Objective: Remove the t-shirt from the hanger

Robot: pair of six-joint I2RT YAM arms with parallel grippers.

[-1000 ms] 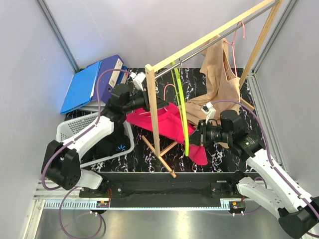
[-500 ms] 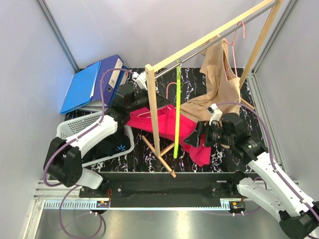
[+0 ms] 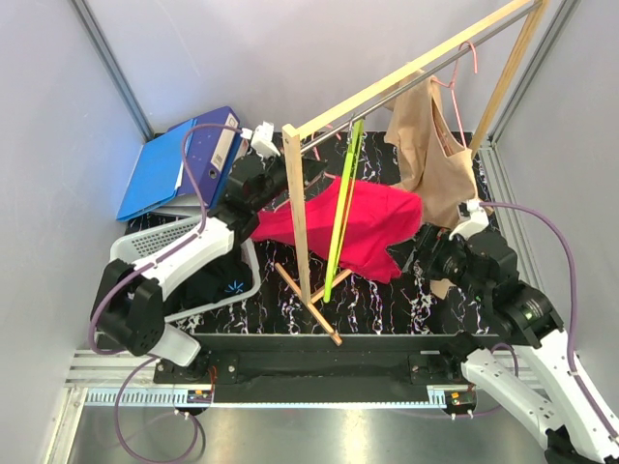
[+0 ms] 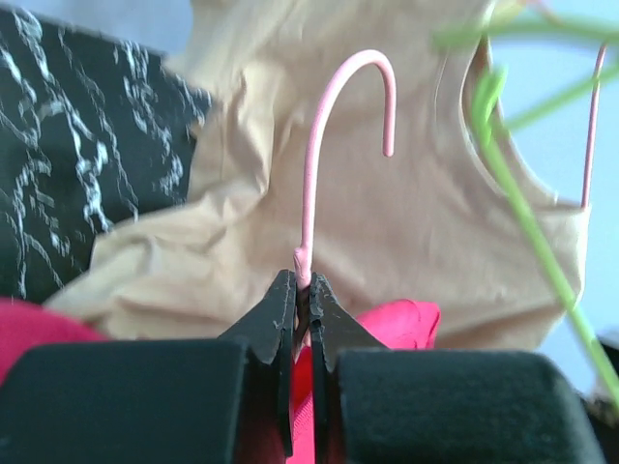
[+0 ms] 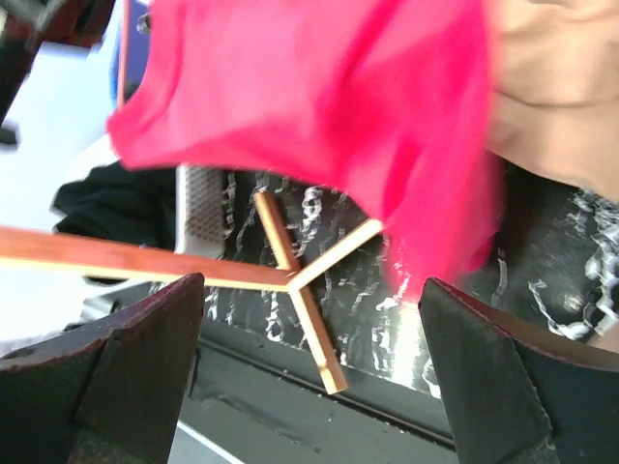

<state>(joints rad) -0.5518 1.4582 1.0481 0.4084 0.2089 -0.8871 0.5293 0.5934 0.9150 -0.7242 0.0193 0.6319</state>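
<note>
magenta fabric is where the risk sits. the t-shirt (image 3: pixel 358 227) hangs on a pink hanger (image 4: pixel 324 164) above the tabletop (image 3: pixel 387 300). in the top view it crosses the post of the wooden rack (image 3: pixel 298 222) and a green hanger (image 3: pixel 340 217) that dangles from the rail. a pull from the right would likely drag the cloth against that post or hook the green hanger. it could rock the rack too. the beige garment (image 3: pixel 435 155) hangs just beside the shirt, so a careless close could catch it instead. the hanger is thin wire pinched at one spot, and it may well twist or slip under a sideways tug.

the left arm reaches forward over the white basket (image 3: pixel 135 251) to the post. the left end effector (image 4: pixel 302 290) is clenched on the hanger's neck just under the hook, which stands upright and free of the rail. the right arm is bent, with its wrist near the beige garment's lower edge. the right end effector (image 5: pixel 309 329) is released, fingers (image 5: pixel 145 338) spread wide, facing the shirt's hem but apart from it.
</note>
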